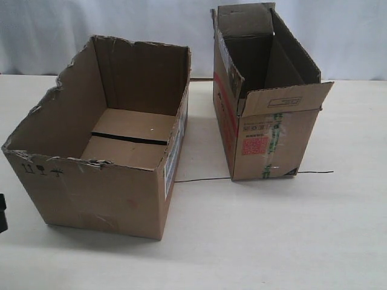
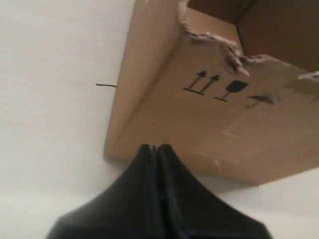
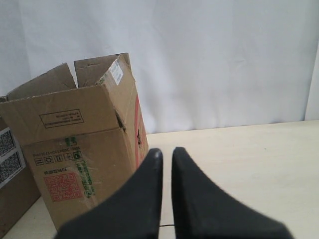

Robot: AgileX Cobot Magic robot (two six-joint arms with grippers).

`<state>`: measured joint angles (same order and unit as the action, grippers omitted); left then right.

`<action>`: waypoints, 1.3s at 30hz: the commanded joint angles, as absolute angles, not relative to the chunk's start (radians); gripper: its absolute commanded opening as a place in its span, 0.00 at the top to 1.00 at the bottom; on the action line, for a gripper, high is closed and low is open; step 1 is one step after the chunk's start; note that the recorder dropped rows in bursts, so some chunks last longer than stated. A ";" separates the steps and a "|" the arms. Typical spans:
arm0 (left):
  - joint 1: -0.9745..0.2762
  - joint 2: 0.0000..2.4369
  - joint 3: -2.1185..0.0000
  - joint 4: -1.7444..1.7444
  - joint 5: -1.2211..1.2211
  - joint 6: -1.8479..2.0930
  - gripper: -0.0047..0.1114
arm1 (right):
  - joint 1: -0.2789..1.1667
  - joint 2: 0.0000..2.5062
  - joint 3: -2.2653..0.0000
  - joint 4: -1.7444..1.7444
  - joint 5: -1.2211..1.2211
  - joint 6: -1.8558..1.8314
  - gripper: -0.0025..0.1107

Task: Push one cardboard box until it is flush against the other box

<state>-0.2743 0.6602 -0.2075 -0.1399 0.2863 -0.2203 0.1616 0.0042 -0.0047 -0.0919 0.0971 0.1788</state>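
The wide cardboard box (image 1: pixel 103 187) with ragged flapless edges stands on the left of the table, its black symbols facing the front. In the left wrist view, my left gripper (image 2: pixel 156 147) is shut and empty, its tips close to the lower corner of this box (image 2: pixel 224 129). A dark bit of it shows at the left edge of the exterior view (image 1: pixel 2 212). The other box (image 1: pixel 266 139), narrower with flaps and a red stamp, stands to the right, with a gap between the two. My right gripper (image 3: pixel 167 152) hovers beside that box (image 3: pixel 84 169), open by a narrow slit and empty.
A thin black line (image 1: pixel 199 179) runs across the pale table (image 1: pixel 272 241) between the boxes and past the narrow box. A white curtain (image 1: pixel 357 36) hangs behind. A labelled side of the wide box (image 3: pixel 12 169) shows in the right wrist view.
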 commanded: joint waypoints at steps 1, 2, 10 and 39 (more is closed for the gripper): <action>-0.330 0.828 -0.295 -0.145 0.335 -0.111 0.96 | 0.164 0.000 0.000 -0.097 0.102 0.179 0.93; -0.347 0.868 -0.306 -0.145 0.344 -0.095 0.96 | 0.164 0.000 0.000 -0.097 0.102 0.179 0.93; -0.512 1.052 -0.322 -0.120 0.263 -0.079 0.96 | 0.164 0.000 0.000 -0.097 0.102 0.179 0.93; -0.535 1.291 -0.497 -0.152 -0.116 -0.131 0.96 | 0.164 0.000 0.000 -0.097 0.102 0.179 0.93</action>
<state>-0.5265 1.2830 -0.4725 -0.1386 -0.0514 -0.1112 0.1616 0.0042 -0.0047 -0.0919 0.0971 0.1788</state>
